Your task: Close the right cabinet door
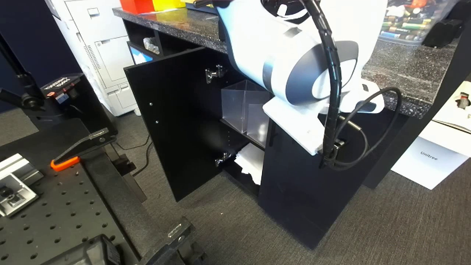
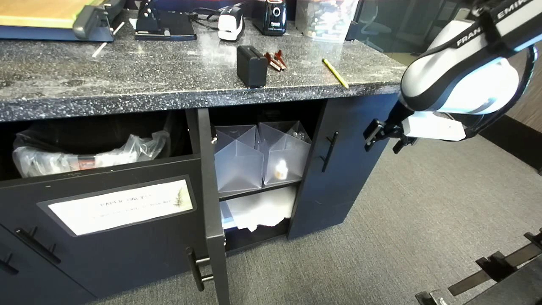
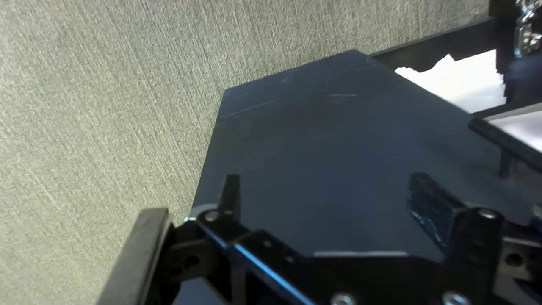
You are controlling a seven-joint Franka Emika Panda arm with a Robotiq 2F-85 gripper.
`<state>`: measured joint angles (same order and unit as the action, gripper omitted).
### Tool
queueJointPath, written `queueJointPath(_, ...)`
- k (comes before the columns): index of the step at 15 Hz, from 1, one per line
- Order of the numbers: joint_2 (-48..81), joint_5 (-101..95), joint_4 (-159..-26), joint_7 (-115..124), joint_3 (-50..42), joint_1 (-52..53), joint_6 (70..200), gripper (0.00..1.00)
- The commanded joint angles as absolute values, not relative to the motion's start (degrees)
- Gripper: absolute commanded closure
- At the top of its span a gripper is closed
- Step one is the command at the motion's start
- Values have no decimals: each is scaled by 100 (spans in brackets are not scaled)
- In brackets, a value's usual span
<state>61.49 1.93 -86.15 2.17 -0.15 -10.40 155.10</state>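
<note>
Under countertop (image 2: 169, 72), right cabinet door (image 2: 347, 178) looks closed or nearly so; full seating not confirmable. Gripper (image 3: 326, 190) spread wide in front of it, pinching nothing, contact unclear. Main risk: finger (image 3: 427, 207) could catch bar handle (image 2: 330, 151) on retreat, drag door out (handle sits close by in wrist view). Push too near edge opposite handle: poor leverage, gap likely. Left door (image 1: 176, 125) juts out; sideways sweep could hit it.
</note>
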Motion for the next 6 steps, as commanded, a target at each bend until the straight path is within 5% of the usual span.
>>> queueJointPath(1, 4816, 498, -9990, -262, 404, -1340, 14715, 0)
queueJointPath(6, 4691, 533, -9994, -263, 231, -1172, 14444, 0)
